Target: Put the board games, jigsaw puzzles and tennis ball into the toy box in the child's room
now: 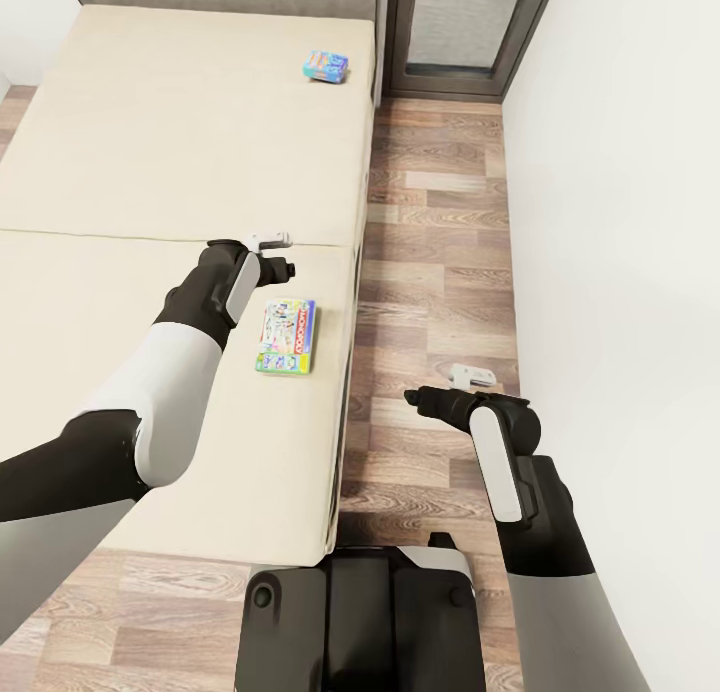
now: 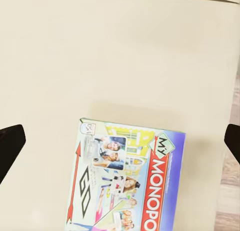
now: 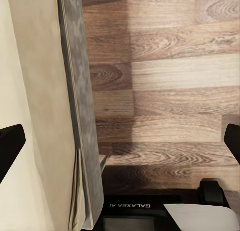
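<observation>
Two board games lie on the beige bed (image 1: 150,152). A green-edged Monopoly box (image 1: 286,337) rests near the bed's right side. A light blue one (image 1: 326,67) lies at the far right corner by the headboard. My left gripper (image 1: 284,269) hangs just above the bed, a little beyond the Monopoly box (image 2: 127,181), and points down at it. Its fingers (image 2: 10,146) are spread wide, open, with nothing held. My right gripper (image 1: 412,397) is open over the wood floor (image 3: 175,76) beside the bed, empty.
A narrow strip of wood floor (image 1: 430,272) runs between the bed's grey side (image 3: 82,116) and the white wall (image 1: 620,222). A grey-framed window (image 1: 455,22) closes the far end. My dark base (image 1: 360,612) stands at the bed's near corner.
</observation>
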